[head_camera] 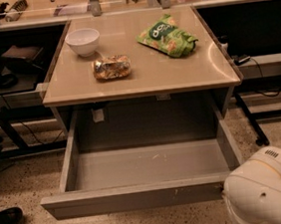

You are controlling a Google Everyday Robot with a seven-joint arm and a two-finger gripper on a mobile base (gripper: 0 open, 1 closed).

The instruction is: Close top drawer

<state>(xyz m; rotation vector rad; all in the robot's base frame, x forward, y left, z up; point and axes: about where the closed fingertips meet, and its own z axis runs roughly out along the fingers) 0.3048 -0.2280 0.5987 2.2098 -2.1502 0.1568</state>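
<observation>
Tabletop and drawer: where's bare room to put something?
The tabletop is bare along its front edge and in front of the green bag. The white bowl and wrapped snack crowd its left. The top drawer has a bare floor. The arm crowds its right front corner; the gripper is out of view.

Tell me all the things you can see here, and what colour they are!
table: one, tan top, middle of the view
bowl: one, white, back left of the tabletop
chip bag: one, green, back right of the tabletop
snack packet: one, shiny gold-brown, just in front of the bowl
top drawer: one, grey, pulled open under the tabletop
robot arm: one rounded white part, bottom right corner, by the drawer's front right corner
gripper: not in view
</observation>
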